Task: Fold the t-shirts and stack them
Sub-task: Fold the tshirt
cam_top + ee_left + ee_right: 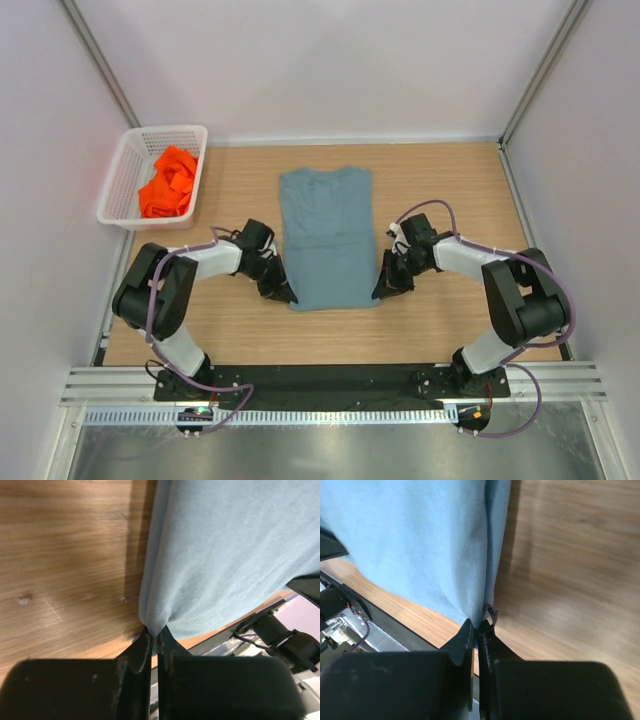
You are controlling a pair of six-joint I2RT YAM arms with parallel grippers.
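The grey-blue t-shirt (327, 235) lies flat as a long narrow rectangle in the middle of the table, collar at the far end. My left gripper (282, 293) is shut on its near left corner (155, 625), the cloth pinched between the fingertips. At the near right corner (479, 612) my right gripper (384, 290) is shut on the cloth too. The orange t-shirt (168, 183) sits crumpled in the white basket (125, 172) at the far left.
The wooden table (450, 190) has bare wood on both sides of the shirt. Its near edge, with a dark rail (330, 378), runs on the near side of both grippers. White walls enclose the back and sides.
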